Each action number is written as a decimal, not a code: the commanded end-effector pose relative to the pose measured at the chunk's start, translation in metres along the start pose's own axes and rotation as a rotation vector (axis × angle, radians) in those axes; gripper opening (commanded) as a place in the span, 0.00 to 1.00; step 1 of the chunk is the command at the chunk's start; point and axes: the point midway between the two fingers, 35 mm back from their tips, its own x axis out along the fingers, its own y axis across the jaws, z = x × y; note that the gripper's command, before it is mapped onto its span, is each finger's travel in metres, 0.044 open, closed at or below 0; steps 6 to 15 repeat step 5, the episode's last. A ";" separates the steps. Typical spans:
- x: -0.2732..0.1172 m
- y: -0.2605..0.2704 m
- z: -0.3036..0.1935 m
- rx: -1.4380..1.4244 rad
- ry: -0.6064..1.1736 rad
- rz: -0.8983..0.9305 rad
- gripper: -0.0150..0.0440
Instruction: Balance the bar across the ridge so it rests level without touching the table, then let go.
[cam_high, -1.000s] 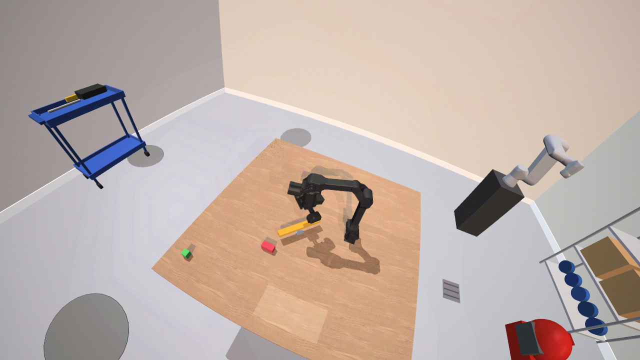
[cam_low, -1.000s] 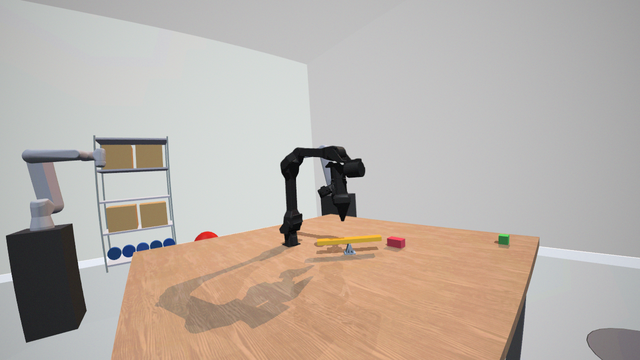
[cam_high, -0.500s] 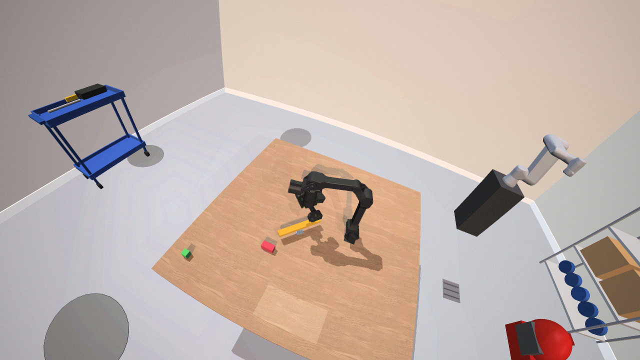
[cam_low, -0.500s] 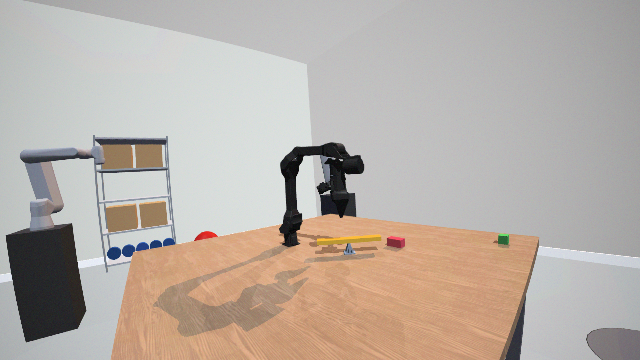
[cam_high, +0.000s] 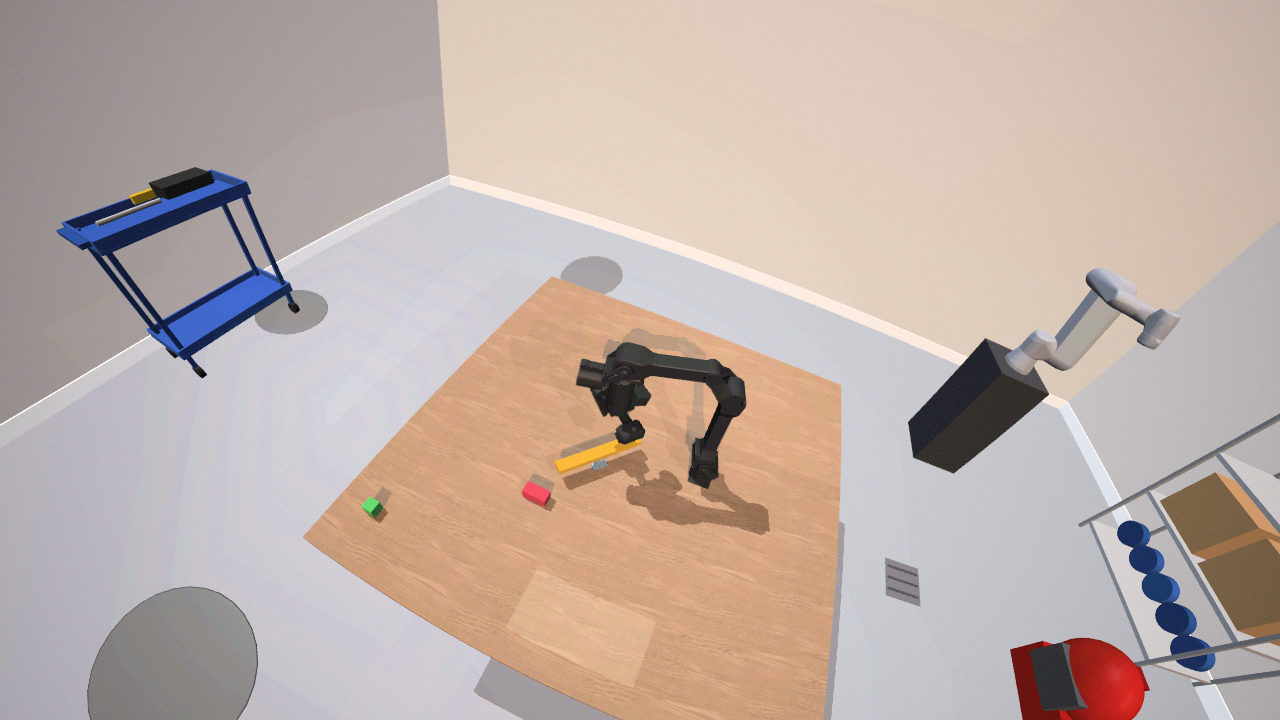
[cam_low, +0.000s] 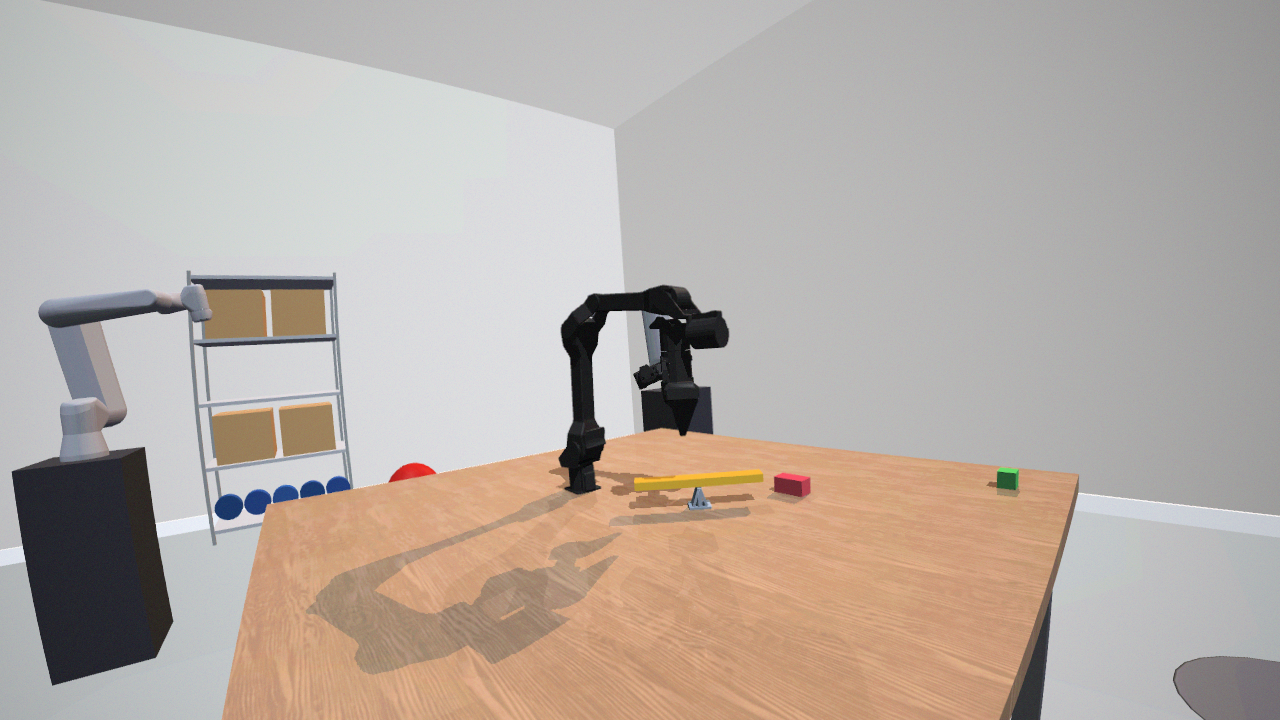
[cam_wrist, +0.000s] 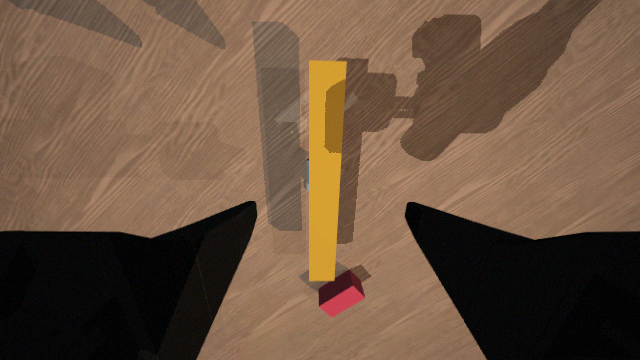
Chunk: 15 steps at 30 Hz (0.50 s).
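Note:
The yellow bar (cam_high: 583, 458) (cam_low: 698, 480) (cam_wrist: 324, 200) lies across the small grey-blue ridge (cam_high: 598, 464) (cam_low: 699, 501). It looks about level, with both ends off the table and its shadows apart from it in the exterior view. In the wrist view the bar hides most of the ridge. My gripper (cam_high: 630, 434) (cam_low: 682, 433) (cam_wrist: 332, 209) is open and empty. It is above the bar, with a gap below the fingertips in the exterior view, and touches nothing.
A red block (cam_high: 536, 492) (cam_low: 792, 484) (cam_wrist: 342, 301) lies on the wooden table (cam_high: 429, 537) (cam_low: 850, 608) just beyond one end of the bar. A green cube (cam_high: 372, 506) (cam_low: 1007, 478) sits farther out, near the table's edge.

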 end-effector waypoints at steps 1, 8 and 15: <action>0.000 0.000 0.000 0.000 -0.002 -0.001 1.00; 0.000 0.000 0.000 0.000 -0.002 -0.001 1.00; 0.000 0.000 0.000 0.000 -0.002 -0.001 1.00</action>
